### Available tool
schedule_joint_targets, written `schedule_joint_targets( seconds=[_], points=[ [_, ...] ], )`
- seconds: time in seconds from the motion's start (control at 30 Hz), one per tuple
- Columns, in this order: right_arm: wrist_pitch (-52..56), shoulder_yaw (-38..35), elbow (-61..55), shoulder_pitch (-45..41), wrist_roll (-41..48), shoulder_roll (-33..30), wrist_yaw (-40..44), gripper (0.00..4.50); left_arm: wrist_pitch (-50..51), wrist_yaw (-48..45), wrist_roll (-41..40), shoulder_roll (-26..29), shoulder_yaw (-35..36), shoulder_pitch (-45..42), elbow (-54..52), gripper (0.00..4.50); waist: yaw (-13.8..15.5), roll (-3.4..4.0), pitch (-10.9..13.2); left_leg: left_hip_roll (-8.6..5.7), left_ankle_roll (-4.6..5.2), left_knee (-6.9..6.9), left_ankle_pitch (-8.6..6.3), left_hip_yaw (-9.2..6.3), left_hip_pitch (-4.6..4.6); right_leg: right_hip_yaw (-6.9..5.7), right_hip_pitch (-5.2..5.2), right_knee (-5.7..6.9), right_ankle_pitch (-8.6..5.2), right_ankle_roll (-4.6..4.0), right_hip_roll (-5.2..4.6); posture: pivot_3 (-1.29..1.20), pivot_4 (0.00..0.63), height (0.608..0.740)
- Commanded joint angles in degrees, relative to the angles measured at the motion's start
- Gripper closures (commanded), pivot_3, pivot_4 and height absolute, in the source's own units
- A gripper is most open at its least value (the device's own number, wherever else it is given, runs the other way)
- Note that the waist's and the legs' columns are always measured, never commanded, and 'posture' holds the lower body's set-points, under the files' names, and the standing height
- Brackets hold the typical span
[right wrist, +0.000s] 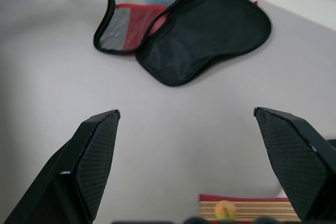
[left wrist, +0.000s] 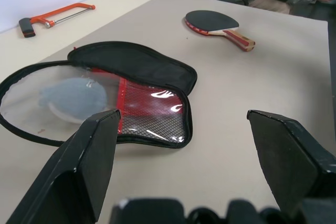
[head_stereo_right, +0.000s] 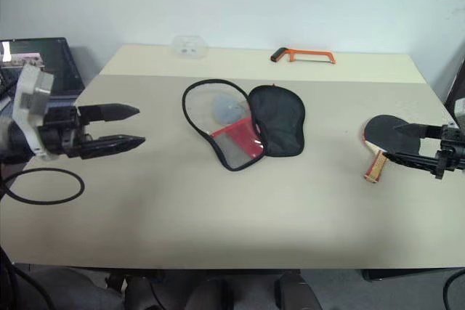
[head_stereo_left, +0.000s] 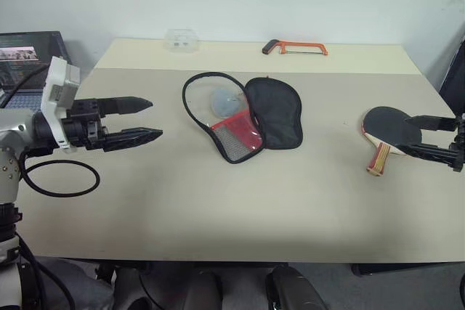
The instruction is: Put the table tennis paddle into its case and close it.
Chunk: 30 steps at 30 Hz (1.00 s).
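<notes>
Left eye view: case (head_stereo_left: 247, 115) unzipped mid-table (head_stereo_left: 218, 201), paddle (head_stereo_left: 387, 131) lying at the right.
Left hand (head_stereo_left: 149, 119) hovers spread at the left; right hand (head_stereo_left: 418, 135) spread just above the paddle. Left wrist view: case near, paddle beyond, hacksaw (left wrist: 52, 18) far. Right wrist view: fingers (right wrist: 94, 156) wide apart, paddle handle between, case ahead.

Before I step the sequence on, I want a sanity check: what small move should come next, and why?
Probably lower the right claw onto the table tennis paddle and close on it. Its fingers stand open just above the blade, the paddle lies flat on the table apart from the case, and the case already lies unzipped and spread open.
</notes>
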Motion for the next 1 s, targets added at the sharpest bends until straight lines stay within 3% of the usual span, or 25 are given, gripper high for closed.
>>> schedule_joint_targets(
  seconds=[0.03, 0.47, 0.6, 0.7, 0.83, 1.0],
  points=[
    [2.2, -3.8, -3.7, 1.4, 2.6, -1.8, 0.5, 0.01, -0.7, -0.2, -0.3, 0.3, 0.9, 0.0, -1.7, 0.27, 0.0, 0.00, 0.0, 0.00, 0.00, 0.01, 0.00, 0.00, 0.00, 0.00, 0.00, 0.00, 0.00, 0.00, 0.00, 0.00, 0.150, 0.740],
    [4.6, -5.4, -8.5, 1.6, 4.2, -0.7, -1.2, 0.01, -2.4, 7.6, 2.8, -5.1, -0.8, -1.1, 0.4, 0.27, 0.1, 0.00, 0.0, 0.00, 0.00, 0.15, 0.00, -0.08, -0.03, 0.00, 0.05, 0.03, 0.00, 0.01, 0.00, 0.00, 0.150, 0.740],
    [5.0, -6.4, -12.2, 3.6, 5.0, 1.0, -4.1, 0.01, -3.0, 16.1, 7.0, -11.0, -3.4, -3.9, 3.9, 0.27, 0.4, 0.00, 0.0, -0.01, 0.02, 0.28, -0.01, -0.17, -0.07, -0.01, 0.13, 0.05, 0.00, 0.01, 0.00, 0.00, 0.150, 0.740],
    [6.1, -6.3, -15.3, 4.2, 5.9, 2.0, -6.1, 0.01, 4.4, 28.9, 10.8, -16.2, -5.6, -6.7, 5.8, 0.27, 0.5, 0.00, 0.0, -0.02, 0.04, 0.45, -0.03, -0.22, -0.13, 0.01, 0.17, 0.07, 0.01, 0.04, 0.00, 0.00, 0.150, 0.740],
    [5.8, -7.2, -16.1, 6.0, 5.7, 3.5, -8.4, 0.01, 13.1, 44.0, 9.6, -25.8, -2.2, -7.0, 1.3, 0.27, 0.7, -0.07, 0.0, -0.03, 0.05, 0.55, -0.04, -0.37, -0.11, -0.07, 0.35, 0.04, 0.03, 0.07, -0.01, 0.00, 0.150, 0.740],
    [7.0, -8.8, -18.3, 8.0, 6.9, 3.1, -9.7, 0.01, 18.7, 48.5, 7.2, -31.2, -2.3, -6.1, -3.2, 0.27, 0.6, -0.07, 0.0, -0.03, 0.05, 0.51, -0.04, -0.41, -0.11, -0.07, 0.34, 0.04, 0.18, -0.16, 0.00, 0.00, 0.150, 0.740]
  ],
)
